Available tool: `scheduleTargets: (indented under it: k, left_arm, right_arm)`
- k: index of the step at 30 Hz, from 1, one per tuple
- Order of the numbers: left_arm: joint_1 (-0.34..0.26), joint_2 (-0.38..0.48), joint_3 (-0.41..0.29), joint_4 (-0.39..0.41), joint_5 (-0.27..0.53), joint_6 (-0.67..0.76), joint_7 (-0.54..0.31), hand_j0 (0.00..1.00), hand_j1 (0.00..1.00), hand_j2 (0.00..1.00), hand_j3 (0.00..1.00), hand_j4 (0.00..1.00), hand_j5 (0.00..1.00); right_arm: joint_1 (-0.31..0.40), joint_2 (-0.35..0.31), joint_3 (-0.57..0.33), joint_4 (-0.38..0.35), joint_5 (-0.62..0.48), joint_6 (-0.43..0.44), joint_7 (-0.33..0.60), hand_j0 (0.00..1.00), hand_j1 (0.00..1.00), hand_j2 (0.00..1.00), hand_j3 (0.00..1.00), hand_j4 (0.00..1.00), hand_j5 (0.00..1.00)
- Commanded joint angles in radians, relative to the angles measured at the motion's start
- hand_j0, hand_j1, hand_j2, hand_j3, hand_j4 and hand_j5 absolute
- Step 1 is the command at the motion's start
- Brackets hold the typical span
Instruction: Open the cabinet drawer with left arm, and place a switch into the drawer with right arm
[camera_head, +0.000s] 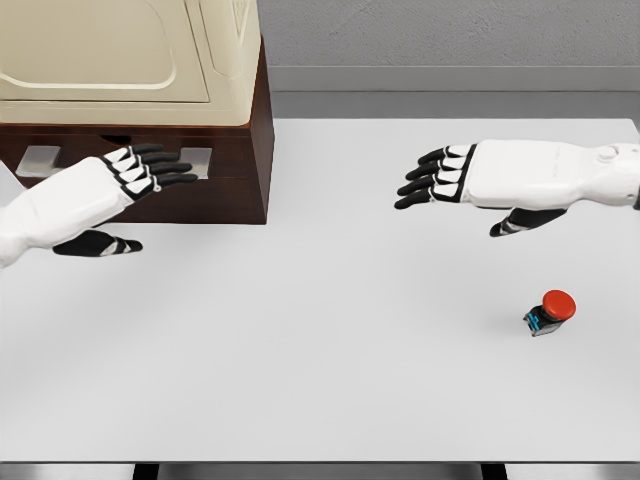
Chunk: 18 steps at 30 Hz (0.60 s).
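Observation:
A cream cabinet (130, 55) sits on a dark brown wooden base at the table's back left. The base holds the shut drawer (225, 185), with a grey handle plate (196, 160) on its front. My left hand (150, 170) hovers open just in front of that drawer face, fingers stretched toward the handle plate. The switch (550, 312), a red push button on a small black and blue body, lies on the table at the right. My right hand (440, 180) floats open above the table, up and left of the switch, holding nothing.
The white table (320, 350) runs to a front edge near the bottom of the view. A second grey plate (38, 160) shows on the drawer face further left. A grey wall stands behind the table.

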Motion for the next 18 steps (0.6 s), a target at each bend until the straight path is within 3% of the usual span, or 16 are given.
scheduleTargets:
  k: [1,3,5,8,10,13,16,18]
  left_arm:
    - [0.0,0.001,-0.002,0.0,0.005,0.002,0.001,1.0,1.0,1.0,1.0,1.0,1.0]
    - [0.0,0.001,0.003,-0.001,0.004,0.002,0.001,1.0,1.0,1.0,1.0,1.0,1.0]
    - [-0.008,0.001,0.011,0.0,0.007,0.002,0.001,1.0,1.0,1.0,1.0,1.0,1.0]
    - [-0.015,0.016,0.026,0.0,0.037,0.002,0.002,1.0,1.0,1.0,1.0,1.0,1.0]
    - [-0.012,0.074,0.015,0.0,0.1,0.002,0.002,1.0,1.0,1.0,1.0,1.0,1.0]
    - [-0.006,0.112,0.011,0.0,0.201,0.002,0.001,1.0,1.0,1.0,1.0,1.0,1.0]
    - [-0.008,0.134,-0.035,0.011,0.243,0.002,0.001,1.0,1.0,1.0,1.0,1.0,1.0]
    - [-0.009,0.137,-0.046,0.026,0.26,0.002,0.001,1.0,1.0,1.0,1.0,1.0,1.0]
  right_arm:
    - [0.0,-0.001,0.001,0.0,-0.006,0.003,0.0,1.0,1.0,1.0,1.0,1.0,1.0]
    - [0.0,-0.001,-0.002,0.0,-0.007,0.003,0.0,1.0,1.0,1.0,1.0,1.0,1.0]
    - [0.0,-0.05,-0.012,0.001,-0.013,0.003,0.0,1.0,1.0,1.0,1.0,1.0,1.0]
    - [-0.012,-0.223,-0.076,0.001,-0.009,0.003,0.0,1.0,1.0,1.0,1.0,1.0,1.0]
    - [-0.011,-0.297,-0.091,0.001,-0.02,0.003,0.0,1.0,1.0,1.0,1.0,1.0,1.0]
    - [-0.002,-0.297,-0.091,0.001,-0.018,0.003,0.0,1.0,1.0,1.0,1.0,1.0,1.0]
    - [0.002,-0.292,-0.065,0.001,-0.013,0.003,0.0,1.0,1.0,1.0,1.0,1.0,1.0]
    - [-0.029,-0.297,-0.001,0.0,-0.007,0.003,0.0,1.0,1.0,1.0,1.0,1.0,1.0]
